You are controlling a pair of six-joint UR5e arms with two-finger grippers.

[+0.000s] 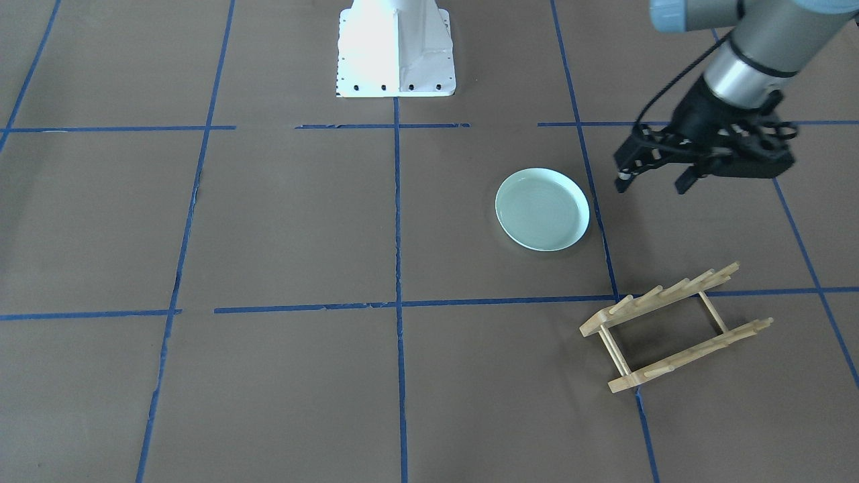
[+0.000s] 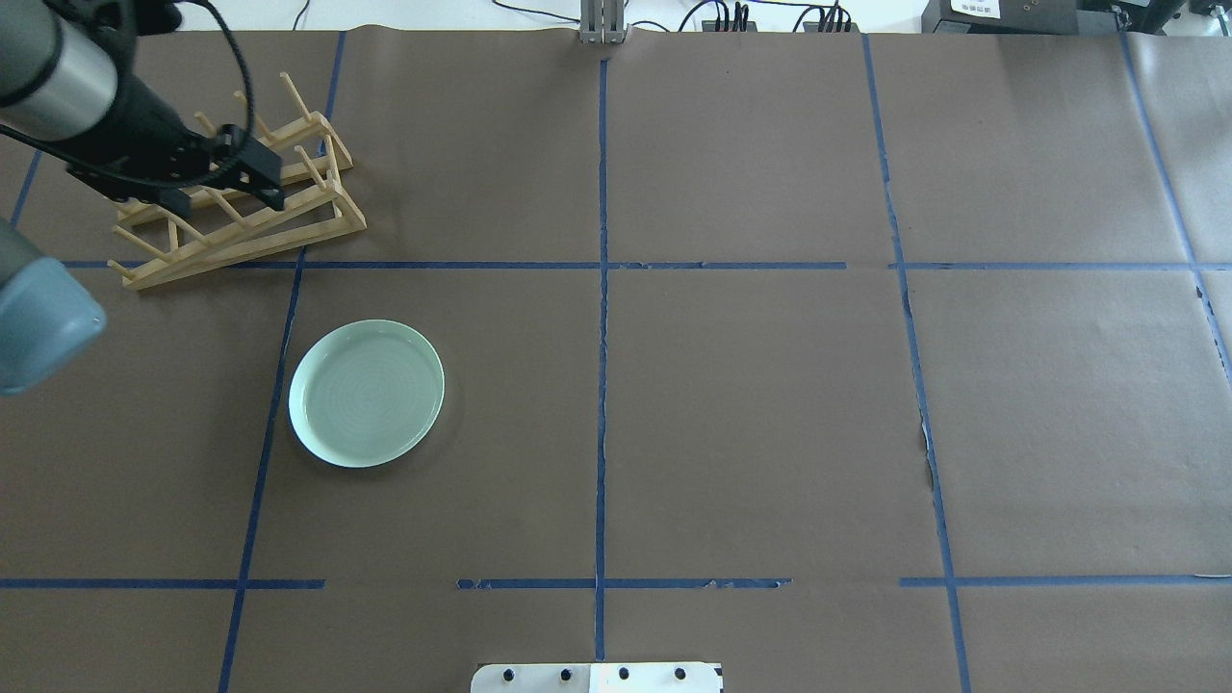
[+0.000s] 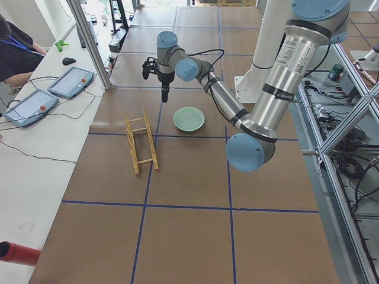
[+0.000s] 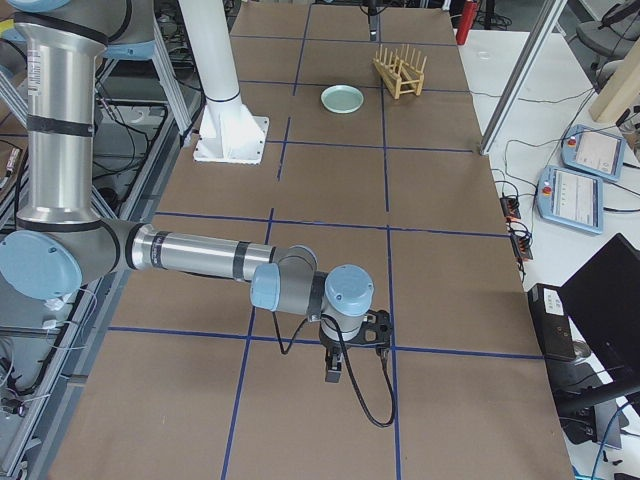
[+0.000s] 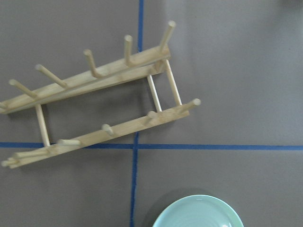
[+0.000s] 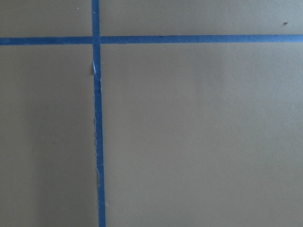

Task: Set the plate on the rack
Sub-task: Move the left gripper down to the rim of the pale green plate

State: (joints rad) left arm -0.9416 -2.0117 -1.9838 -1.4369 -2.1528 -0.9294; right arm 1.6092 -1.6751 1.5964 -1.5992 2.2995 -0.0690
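Hovering above the counter (image 1: 302, 221), the left gripper (image 1: 654, 180) is empty with its jaws spread apart. It sits off to one side of the plate (image 1: 542, 209) and touches nothing. The plate lies flat and right side up on the counter, near the rack (image 1: 691, 354) but clear of it. The rack stands with its pegs up and holds nothing. The left wrist view looks down on the rack, with the plate's rim at the bottom edge, so this reads as the approach and the grasp has not yet begun. The jaws are likely open to pinch the low rim, since a flat plate offers no other hold. The right gripper (image 4: 335, 368) is parked well apart over bare counter, probably to stay out of the way. Whether it is open or closed cannot be told, and its wrist view shows only blue tape lines (image 6: 97, 132).
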